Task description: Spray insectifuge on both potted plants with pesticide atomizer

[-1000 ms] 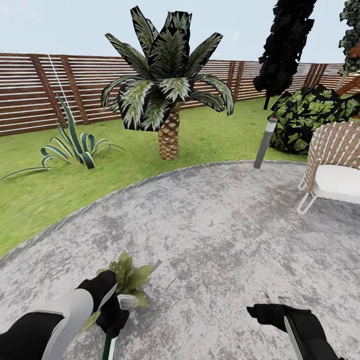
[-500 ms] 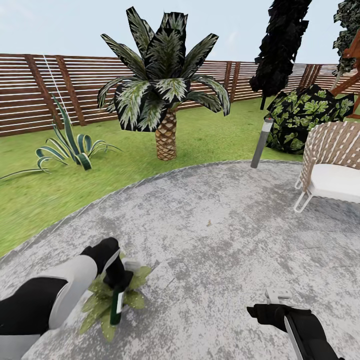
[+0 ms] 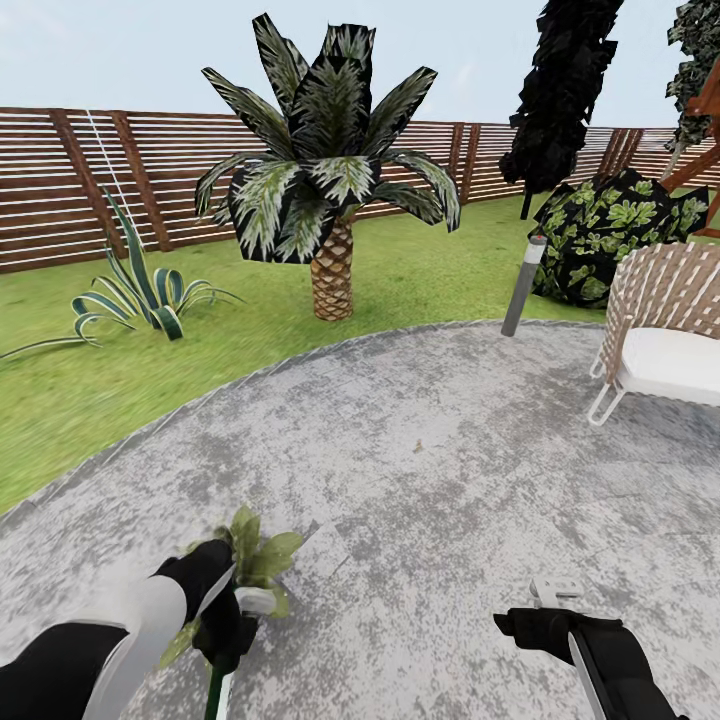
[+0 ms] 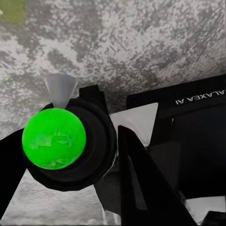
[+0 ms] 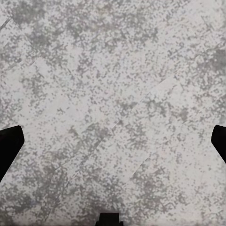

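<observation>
My left gripper (image 3: pixel 228 638) is shut on the pesticide atomizer (image 3: pixel 216 690), low at the near left of the round patio (image 3: pixel 450 470). The dark bottle hangs down from the fingers and a pale grey part of the gripper sticks out to the right. In the left wrist view the bottle's bright green end (image 4: pixel 54 136) sits tight against a black finger (image 4: pixel 141 183). A potted plant (image 3: pixel 258 550) with pointed green leaves stands just beyond the left gripper, partly hidden by it. My right gripper (image 3: pixel 548 598) is open above bare paving, holding nothing.
A palm (image 3: pixel 332 200) and a striped agave (image 3: pixel 150 290) grow on the lawn (image 3: pixel 90 380) ahead. A grey bollard lamp (image 3: pixel 523 285) stands at the patio's far edge. A wicker chair (image 3: pixel 665 330) and a leafy bush (image 3: pixel 610 230) stand at right, before a slatted fence (image 3: pixel 100 180).
The left arm lifted the atomizer up over the plant half a second ago and has dropped back low and near. The right arm has stayed still. The view shifted slightly at first.
</observation>
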